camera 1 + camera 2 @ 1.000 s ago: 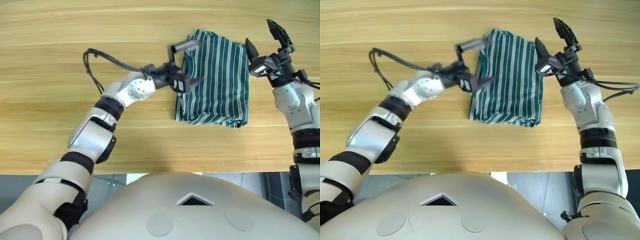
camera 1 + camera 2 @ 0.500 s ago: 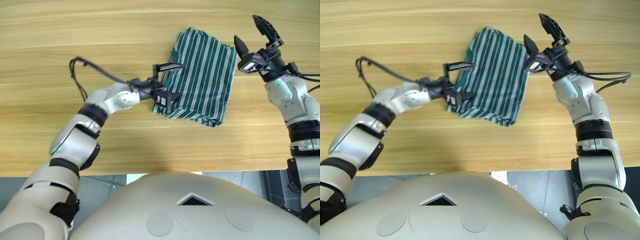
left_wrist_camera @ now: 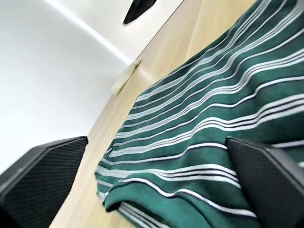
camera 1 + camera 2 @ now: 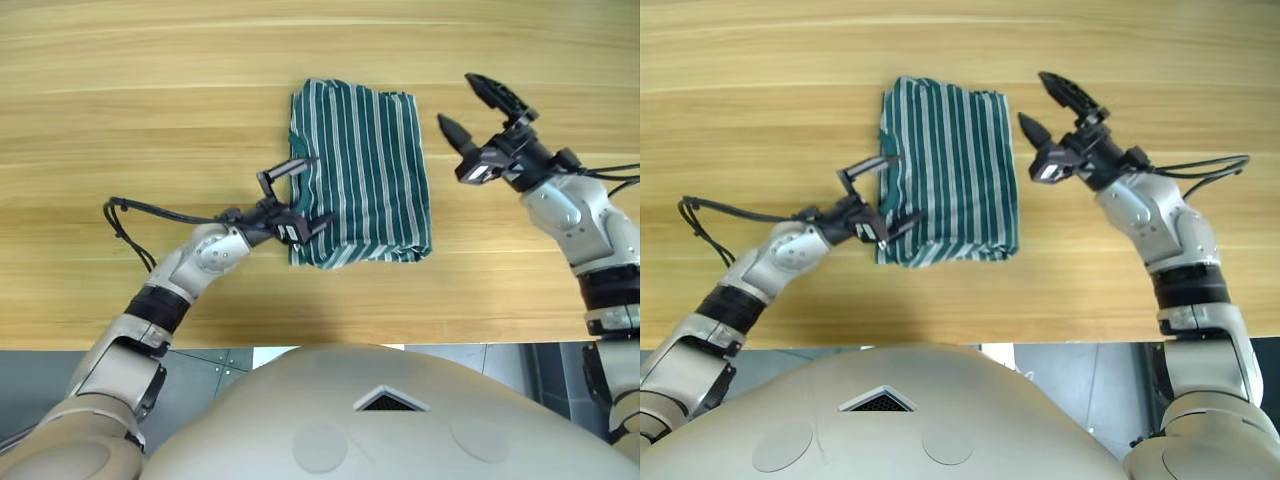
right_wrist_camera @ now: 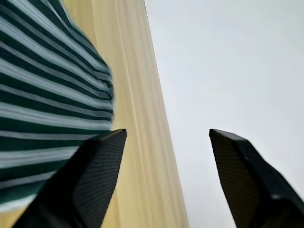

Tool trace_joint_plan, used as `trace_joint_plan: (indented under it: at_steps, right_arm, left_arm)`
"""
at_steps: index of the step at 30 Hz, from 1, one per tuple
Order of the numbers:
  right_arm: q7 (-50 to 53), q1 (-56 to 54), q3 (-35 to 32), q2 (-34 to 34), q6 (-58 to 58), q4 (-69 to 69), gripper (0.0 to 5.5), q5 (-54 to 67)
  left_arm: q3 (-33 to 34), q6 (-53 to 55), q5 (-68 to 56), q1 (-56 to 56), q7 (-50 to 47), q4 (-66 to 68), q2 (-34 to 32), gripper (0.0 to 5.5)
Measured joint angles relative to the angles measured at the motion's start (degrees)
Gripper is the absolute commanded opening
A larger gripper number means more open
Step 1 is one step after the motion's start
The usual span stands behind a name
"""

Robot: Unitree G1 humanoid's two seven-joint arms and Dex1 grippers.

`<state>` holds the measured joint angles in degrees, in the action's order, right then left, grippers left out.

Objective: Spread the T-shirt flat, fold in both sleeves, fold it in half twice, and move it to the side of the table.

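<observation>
The T-shirt (image 4: 358, 172), dark green with white stripes, lies folded into a tall rectangle on the wooden table (image 4: 120, 120). My left gripper (image 4: 299, 196) is open at the shirt's near left edge, its fingers straddling the hem without holding it. The left wrist view looks across the striped cloth (image 3: 204, 128) between its two black fingers (image 3: 42, 175). My right gripper (image 4: 470, 112) is open just right of the shirt's far right corner, raised off the table. The right wrist view catches the shirt's edge (image 5: 42, 99) beside the fingers (image 5: 242, 175).
Bare wood surrounds the shirt on every side. The table's front edge (image 4: 300, 345) runs close below the arms. A black cable (image 4: 130, 215) loops off my left forearm over the table.
The shirt has slid left and toward the front, turning to lie straight. My left gripper pulled back toward the front edge; the right gripper moved left and lower.
</observation>
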<state>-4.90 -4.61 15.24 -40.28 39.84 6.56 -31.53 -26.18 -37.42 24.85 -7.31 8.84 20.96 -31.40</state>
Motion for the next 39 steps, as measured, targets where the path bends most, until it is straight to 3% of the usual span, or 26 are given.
trace_joint_plan:
  at_steps: [2,8,15,35,39]
  right_arm:
    - [-1.7,4.8,4.8,4.4,-2.1,-4.5,3.21,-3.4]
    - [-2.6,6.8,10.7,11.1,-6.9,-6.8,3.21,-10.3]
    - [-0.3,0.1,13.9,16.6,-8.5,-3.8,3.21,-16.0]
    - [7.8,-2.4,18.0,14.5,-6.2,7.7,3.21,-18.5]
    - [8.6,-2.4,18.2,15.8,-4.3,8.1,3.21,-15.6]
  left_arm:
    - [1.4,1.2,0.7,0.1,-0.9,0.1,0.0,5.39]
    - [3.6,2.7,1.8,1.6,-0.3,-2.9,-0.4,5.39]
    - [3.1,1.9,-0.4,4.6,3.9,-6.1,0.7,5.39]
    - [5.4,0.7,-0.4,0.9,3.0,0.4,1.3,5.39]
    - [8.3,-1.3,-7.8,3.1,4.4,-3.7,1.3,5.39]
